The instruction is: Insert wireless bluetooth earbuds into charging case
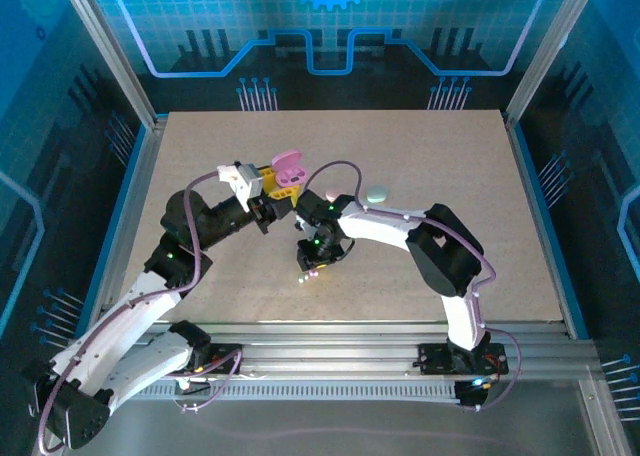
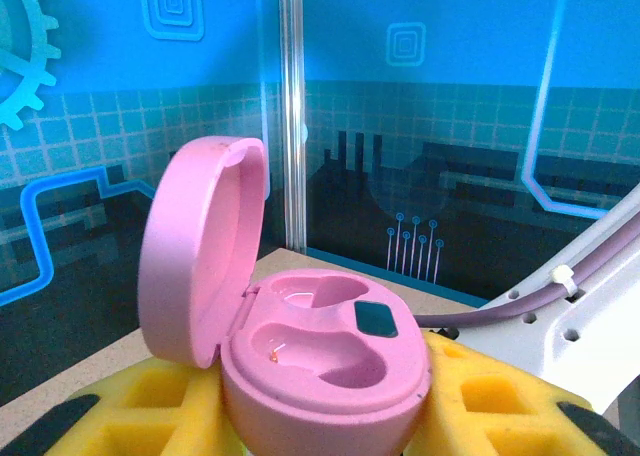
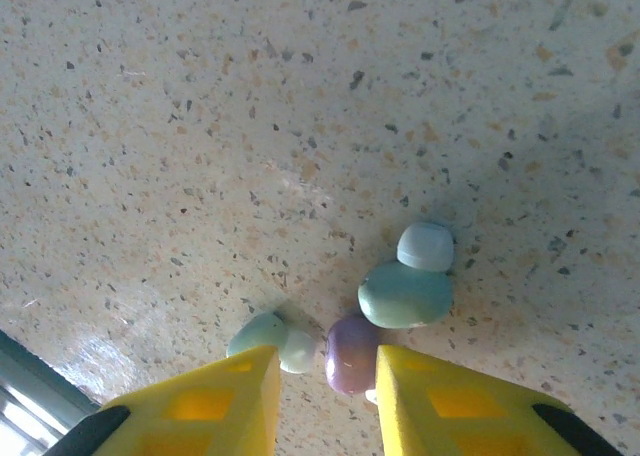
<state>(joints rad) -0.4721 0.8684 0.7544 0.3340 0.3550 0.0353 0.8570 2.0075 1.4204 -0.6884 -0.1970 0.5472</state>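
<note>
- While the purple earbud (image 3: 350,351) is straddled by the right gripper (image 3: 328,368), the yellow fingers (image 3: 200,406) stand slightly apart and no clamp on it is seen. A mis-grip is judged the main risk: the bud sits against one finger with a gap at the other, so it could be shoved sideways or squeezed out.
- A mint-white earbud (image 3: 270,338) lies just beside the purple earbud, at the other fingertip, and could be pinched along with it or flicked away.
- A larger mint earbud (image 3: 405,291) with a pale tip seems to touch the purple earbud on its far side, and could be dragged on a lift.
- The pink charging case (image 2: 320,366) is held raised, beyond the purple earbud and slightly left of it. It is gripped between the fingers of the left gripper (image 2: 320,416), lid open and both wells empty. A bud so small could be dropped or seated crooked if it is brought in misaligned.
- Around the purple earbud the table (image 1: 430,156) is mostly bare, and its edges are well apart from it.
- A mint oval case (image 1: 376,192) lies beyond the purple earbud to the right, judged clear of a lift.
- Only the right wrist is near the purple earbud, the left being held high above the table, though contact between the arms is possible.
</note>
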